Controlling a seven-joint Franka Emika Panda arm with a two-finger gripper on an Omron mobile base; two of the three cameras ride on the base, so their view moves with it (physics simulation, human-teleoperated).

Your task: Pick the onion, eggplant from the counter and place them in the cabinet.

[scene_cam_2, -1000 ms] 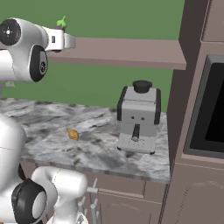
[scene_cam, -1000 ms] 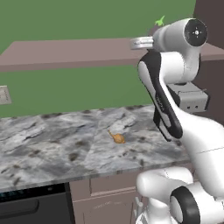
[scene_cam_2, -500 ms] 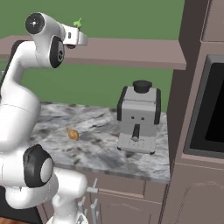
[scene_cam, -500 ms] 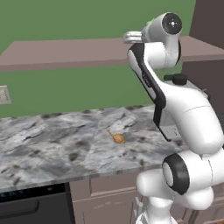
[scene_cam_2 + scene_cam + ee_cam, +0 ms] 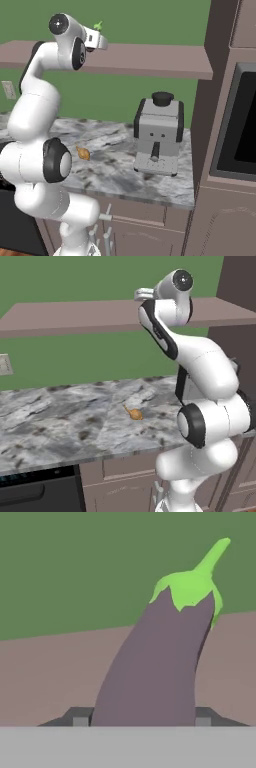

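**Mia:** Where is the dark purple long eggplant with the bright green stem cap (image 5: 157, 662)?

**Ben:** It is up high, in the robot's fingers (image 5: 137, 716). They are shut tight on its fat bottom end. The green tip (image 5: 98, 25) pokes up above the hand, right at the front edge of the long flat brownish-mauve cabinet shelf (image 5: 150, 57) on the green wall.

**Mia:** Is it hard to hold?

**Ben:** I think it is light and quite firm, with a smooth skin that could slide. It is long, so when held at one end the top can lean. In the hand view it does lean to one side. I would hold it round the thick middle, not by the thin green stem, which looks like it could snap.

**Mia:** And the small orange-brown round onion with the pointy tip (image 5: 135, 414)?

**Ben:** It lies by itself on the grey-and-white marbled stone counter (image 5: 55, 426), well apart from the grey boxy coffee machine (image 5: 158, 136). It is tiny and round, so I guess it may roll. The fingers should pinch the fat round part, not the thin tip.

**Mia:** So what is left?

**Ben:** The eggplant is not yet set down on the shelf, and the onion is not yet picked up.
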